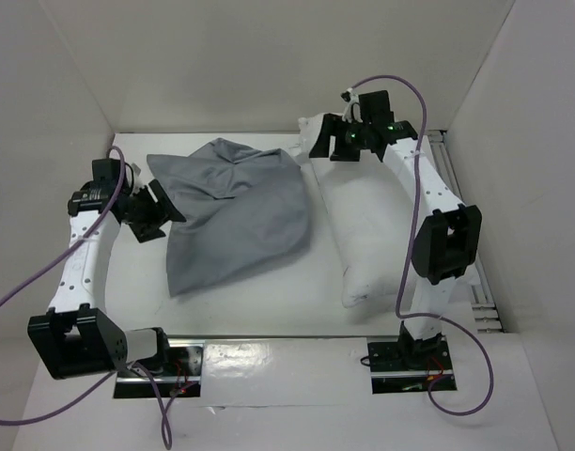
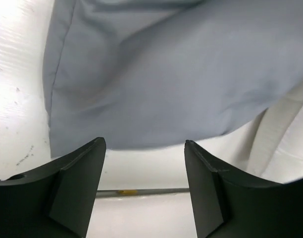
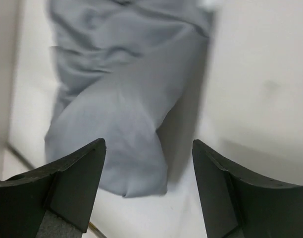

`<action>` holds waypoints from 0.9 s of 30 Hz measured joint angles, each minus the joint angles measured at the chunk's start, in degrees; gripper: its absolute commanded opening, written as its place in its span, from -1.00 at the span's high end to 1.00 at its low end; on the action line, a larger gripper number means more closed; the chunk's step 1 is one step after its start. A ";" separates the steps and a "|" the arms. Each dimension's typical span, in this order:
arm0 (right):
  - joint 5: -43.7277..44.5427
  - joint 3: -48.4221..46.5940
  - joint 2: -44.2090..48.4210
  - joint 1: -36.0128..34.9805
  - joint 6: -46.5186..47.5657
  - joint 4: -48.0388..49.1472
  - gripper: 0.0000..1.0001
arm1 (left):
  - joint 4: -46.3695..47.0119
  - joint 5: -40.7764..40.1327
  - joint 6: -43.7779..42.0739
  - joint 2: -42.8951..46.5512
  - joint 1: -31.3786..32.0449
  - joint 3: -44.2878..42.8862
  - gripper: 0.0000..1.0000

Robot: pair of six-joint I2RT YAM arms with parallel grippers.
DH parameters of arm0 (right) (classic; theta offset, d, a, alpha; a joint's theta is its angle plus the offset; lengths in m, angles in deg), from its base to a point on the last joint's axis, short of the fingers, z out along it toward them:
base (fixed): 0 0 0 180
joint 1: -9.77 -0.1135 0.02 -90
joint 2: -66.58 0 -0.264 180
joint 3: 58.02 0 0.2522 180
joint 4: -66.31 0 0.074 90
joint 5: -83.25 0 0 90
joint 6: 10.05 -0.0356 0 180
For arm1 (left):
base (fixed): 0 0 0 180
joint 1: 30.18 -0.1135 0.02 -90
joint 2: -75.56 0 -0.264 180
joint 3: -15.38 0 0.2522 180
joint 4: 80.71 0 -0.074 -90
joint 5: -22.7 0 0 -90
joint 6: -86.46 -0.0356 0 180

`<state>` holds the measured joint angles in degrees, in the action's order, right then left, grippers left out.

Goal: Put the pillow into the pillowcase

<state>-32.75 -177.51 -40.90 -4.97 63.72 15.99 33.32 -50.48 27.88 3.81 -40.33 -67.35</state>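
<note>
The grey pillowcase lies crumpled on the white table, left of centre. To its right the white pillow lies lengthwise, its far end under the right wrist. My left gripper sits at the pillowcase's left edge. In the left wrist view it is open and empty, with the pillowcase just beyond the tips and the pillow at the right. My right gripper hovers at the pillow's far end. It is open and empty, above the pillowcase and the pillow.
White walls close in the table on the left, back and right. A metal rail runs along the right side. A thin bar crosses the near edge between the arm bases. Purple cables loop off both arms.
</note>
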 measured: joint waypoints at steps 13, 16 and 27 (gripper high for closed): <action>16.55 -0.33 -2.10 -19.26 -1.09 -6.36 -0.81 | 7.06 -10.64 0.04 -21.33 0.28 -12.26 -0.60; 19.21 4.39 -2.36 -25.38 -2.29 -7.30 -0.84 | 8.13 -12.66 0.37 -31.34 0.55 -14.99 -0.63; 23.87 27.89 -0.46 -25.55 -10.54 -9.49 -0.74 | 8.87 -14.27 1.14 -52.33 0.61 -31.85 0.99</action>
<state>-8.88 -149.62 -41.36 -30.52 53.19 6.50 42.20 -64.75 29.02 -48.51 -39.72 -99.19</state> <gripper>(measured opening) 0.913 0.492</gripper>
